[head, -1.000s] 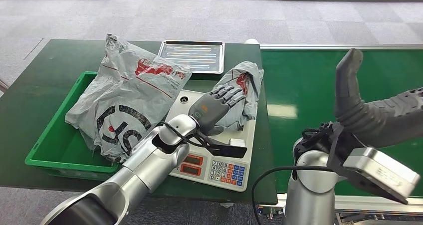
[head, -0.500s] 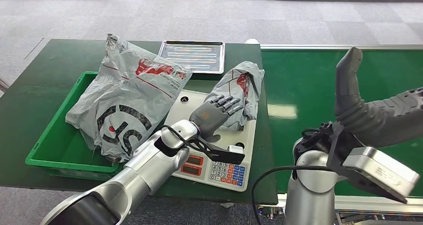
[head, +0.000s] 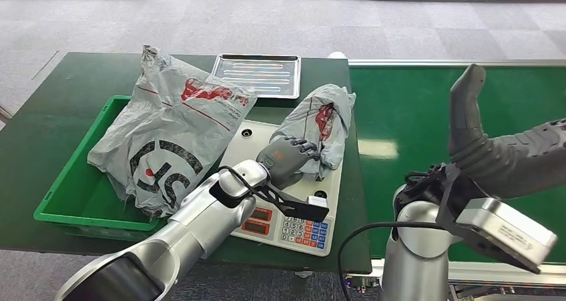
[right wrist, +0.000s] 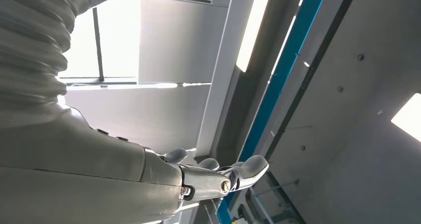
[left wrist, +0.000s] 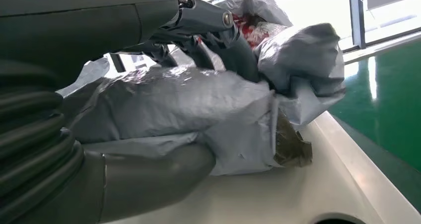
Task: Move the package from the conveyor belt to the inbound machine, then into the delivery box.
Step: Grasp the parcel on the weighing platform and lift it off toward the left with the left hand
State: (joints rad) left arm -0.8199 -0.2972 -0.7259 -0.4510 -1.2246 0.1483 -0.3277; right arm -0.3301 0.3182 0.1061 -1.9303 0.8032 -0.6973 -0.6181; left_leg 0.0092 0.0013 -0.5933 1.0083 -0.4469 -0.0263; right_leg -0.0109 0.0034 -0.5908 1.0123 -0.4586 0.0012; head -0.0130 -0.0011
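Step in hand: the package (head: 322, 129), a crumpled grey courier bag, lay on the white weighing scale (head: 280, 201), apparently the inbound machine, beside the green conveyor belt (head: 414, 114).
Left hand (head: 286, 159): its fingers (left wrist: 233, 50) were clenched around the bag's near end, thumb underneath.
Right hand (head: 467, 107): raised over the belt, released, holding nothing.
Next move: judged to call for lifting the bag clear and carrying it left into the green delivery box (head: 60, 187), where a larger grey parcel (head: 167, 134) already sat.
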